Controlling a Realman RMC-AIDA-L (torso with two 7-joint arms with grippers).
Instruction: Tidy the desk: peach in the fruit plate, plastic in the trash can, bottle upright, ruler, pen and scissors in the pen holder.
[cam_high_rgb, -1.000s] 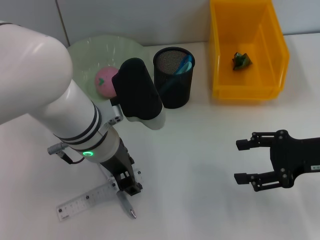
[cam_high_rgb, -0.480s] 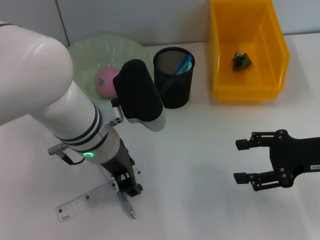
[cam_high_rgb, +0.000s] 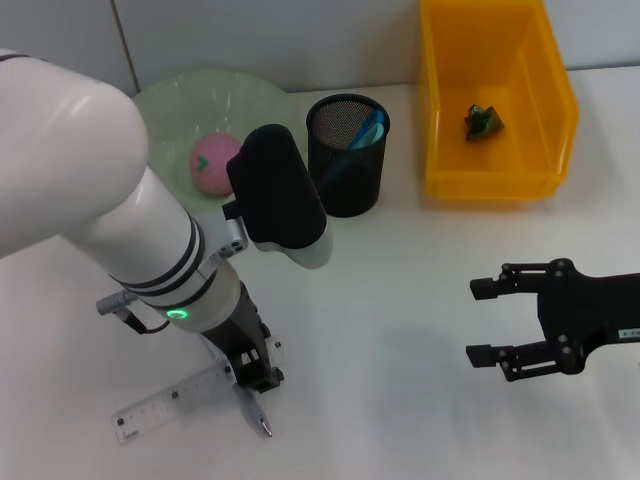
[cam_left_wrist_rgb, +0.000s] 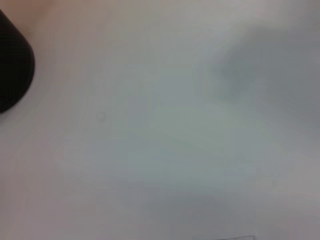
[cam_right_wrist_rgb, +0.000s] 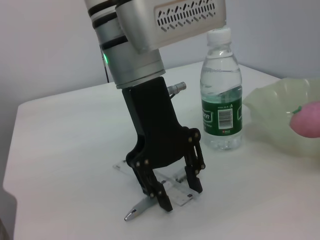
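My left gripper (cam_high_rgb: 256, 382) (cam_right_wrist_rgb: 178, 195) is down at the table, open, its fingers straddling the clear ruler (cam_high_rgb: 168, 403) (cam_right_wrist_rgb: 176, 196) and the pen (cam_high_rgb: 261, 424) (cam_right_wrist_rgb: 136, 212), whose silver tip pokes out beside them. The bottle (cam_right_wrist_rgb: 221, 112) stands upright behind that arm and is hidden in the head view. A pink peach (cam_high_rgb: 213, 163) (cam_right_wrist_rgb: 307, 119) lies in the green fruit plate (cam_high_rgb: 170, 100) (cam_right_wrist_rgb: 267, 107). The black mesh pen holder (cam_high_rgb: 347, 175) holds something blue (cam_high_rgb: 368, 128). Green plastic (cam_high_rgb: 485, 121) lies in the yellow trash can (cam_high_rgb: 490, 185). My right gripper (cam_high_rgb: 488, 322) hovers open at the right.
The pen holder stands between the plate and the yellow bin along the table's far side. My bulky left arm (cam_high_rgb: 90, 190) covers much of the left half. Bare white table (cam_high_rgb: 390, 330) lies between the two grippers.
The left gripper has stayed in place, its fingers closing a little over the ruler and pen. The right arm has not moved.
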